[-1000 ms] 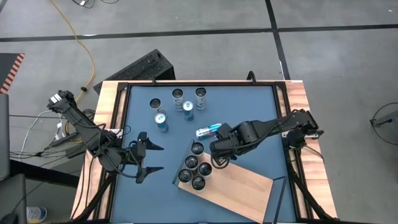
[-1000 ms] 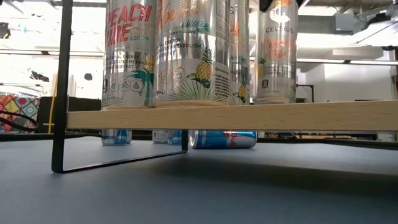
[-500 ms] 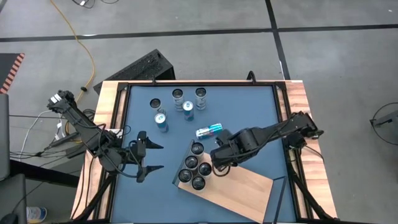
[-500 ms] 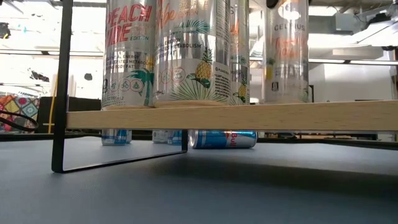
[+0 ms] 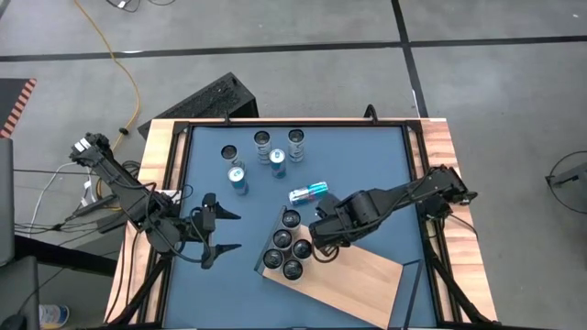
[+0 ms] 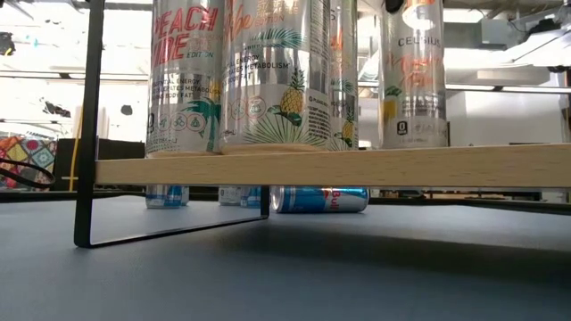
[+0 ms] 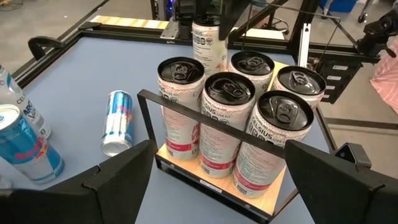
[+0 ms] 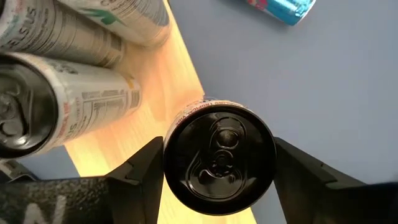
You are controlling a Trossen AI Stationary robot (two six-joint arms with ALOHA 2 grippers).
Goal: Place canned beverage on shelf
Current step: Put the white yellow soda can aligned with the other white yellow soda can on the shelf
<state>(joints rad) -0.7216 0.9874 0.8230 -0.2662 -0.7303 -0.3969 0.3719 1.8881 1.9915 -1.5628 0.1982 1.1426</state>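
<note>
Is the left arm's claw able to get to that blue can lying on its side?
Probably yes. The left claw hangs open over bare table, and the lying blue can sits in the open beside the shelf; nothing lies between them, though it would need a long stretch.

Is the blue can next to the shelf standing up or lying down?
Lying down. The blue can rests on its side on the table, beside the shelf; the low view shows it horizontal.

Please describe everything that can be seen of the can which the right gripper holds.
The held can is a tall slim drink can, silver with white and orange print, and a dark top with its pull tab unopened. It stands upright on the shelf, at the light-wood board's edge, beside the other cans standing there. The right gripper grips it with one dark finger on each side.
</note>
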